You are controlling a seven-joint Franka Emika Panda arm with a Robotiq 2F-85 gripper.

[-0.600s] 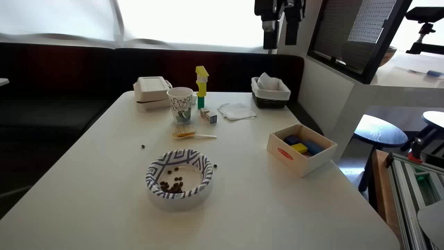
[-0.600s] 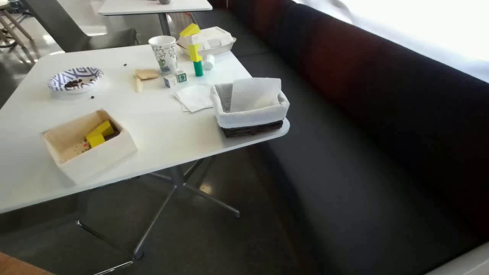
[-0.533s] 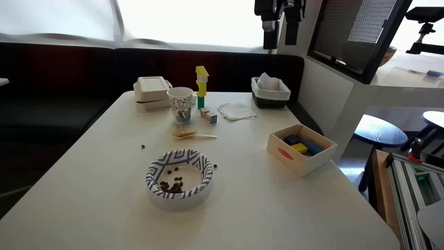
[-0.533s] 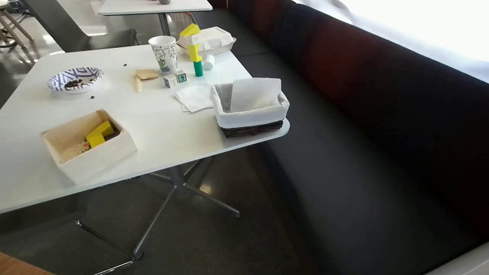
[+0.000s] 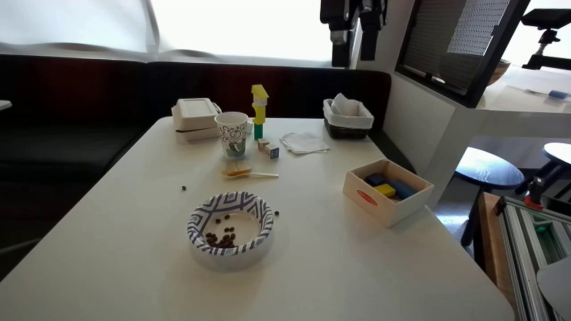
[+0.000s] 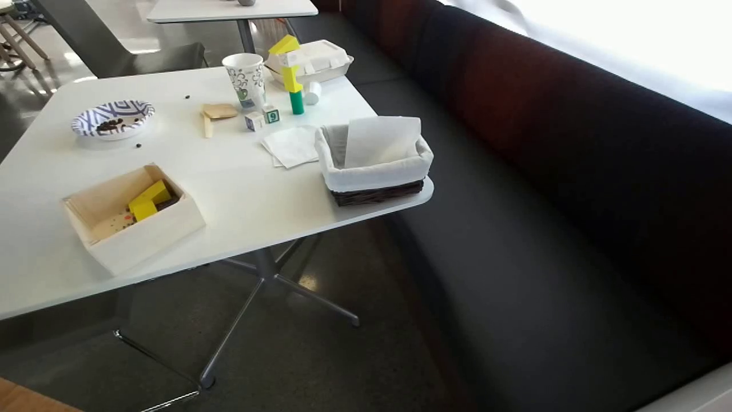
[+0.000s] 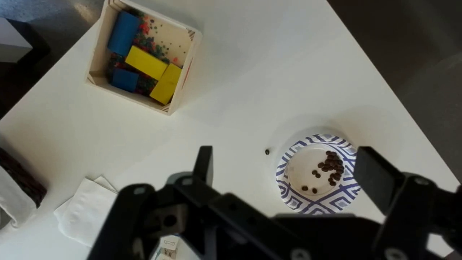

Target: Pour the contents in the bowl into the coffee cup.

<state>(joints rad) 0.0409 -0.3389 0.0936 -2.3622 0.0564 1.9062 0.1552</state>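
Exterior view, left to right: dark bits [image 5: 226, 238] lie in the bowl [image 5: 246, 226], the coffee cup [image 5: 232, 136] stands upright well beyond it, and the hand [image 5: 355, 58] hangs high, spread wide and empty, so grasp, lift and pour seem left to do. A dark bench [image 5: 53, 138] borders the white tabletop [image 5: 312, 267], with stools [image 5: 487, 167] at right.

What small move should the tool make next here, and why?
Probably ease the open tool down toward the rim of the bowl: it hangs well above the table, holding nothing, while most of the beans sit in the bowl and the coffee cup stands apart from it. Grasping should likely come before pouring.
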